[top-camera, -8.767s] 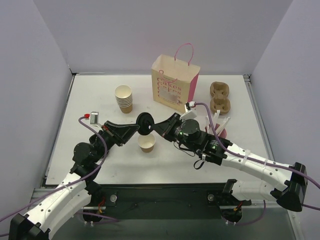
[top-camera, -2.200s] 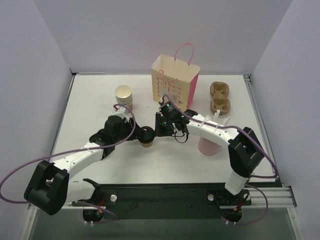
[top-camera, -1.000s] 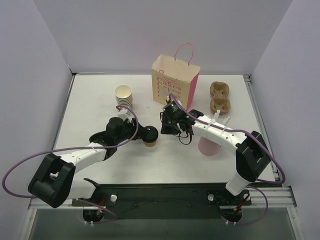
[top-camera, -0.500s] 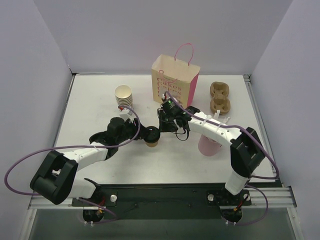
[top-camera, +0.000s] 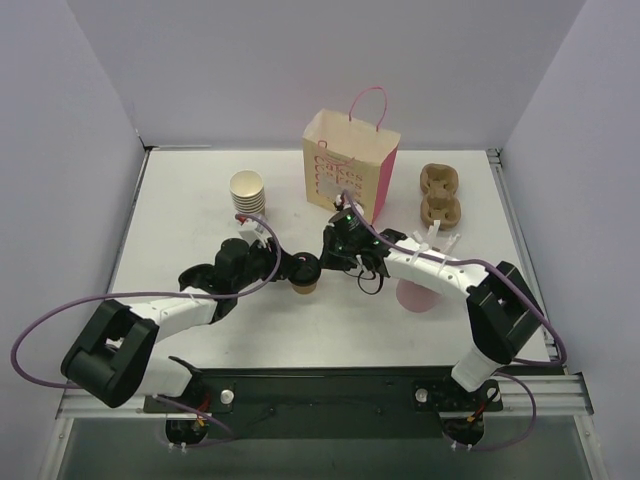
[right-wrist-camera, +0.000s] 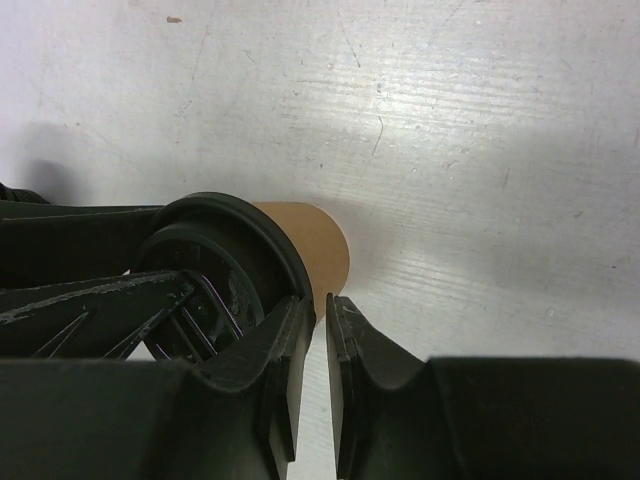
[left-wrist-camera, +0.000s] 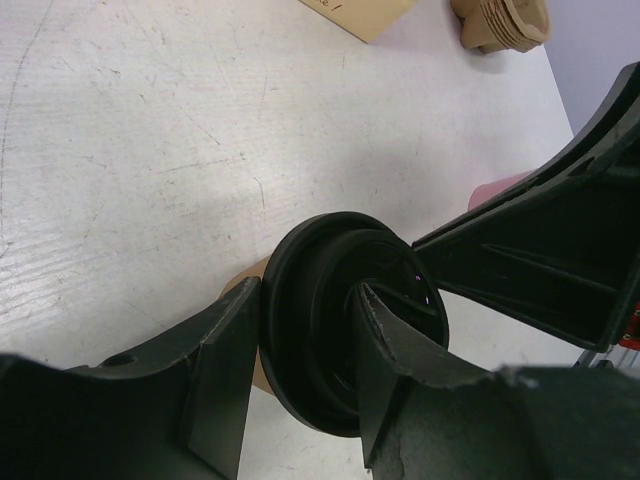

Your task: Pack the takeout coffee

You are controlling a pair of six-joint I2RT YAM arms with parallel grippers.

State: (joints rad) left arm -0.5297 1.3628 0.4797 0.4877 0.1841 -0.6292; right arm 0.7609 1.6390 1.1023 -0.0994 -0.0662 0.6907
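Observation:
The takeout coffee is a small tan cup [top-camera: 304, 286] with a black lid [top-camera: 307, 268], standing on the table in front of the paper bag [top-camera: 350, 165]. My left gripper [top-camera: 297, 266] is shut on the lid's rim. In the left wrist view one finger is outside the rim and one inside the lid [left-wrist-camera: 330, 330], with the gripper [left-wrist-camera: 305, 300] over the cup [left-wrist-camera: 245, 290]. My right gripper [top-camera: 327, 258] is at the cup's right side, with its jaws almost together and nothing between them. In the right wrist view the gripper [right-wrist-camera: 322, 305] touches the lid's edge [right-wrist-camera: 250, 235] beside the cup wall [right-wrist-camera: 315, 250].
A stack of lidless tan cups [top-camera: 247, 195] stands at the back left. Brown cup carriers [top-camera: 440, 195] lie at the back right. A pink cup with white straws [top-camera: 415, 293] stands under my right forearm. White walls enclose the table on three sides.
My left gripper still holds the lid on the cup and has shifted slightly right. My right gripper has come back down against the cup's right side.

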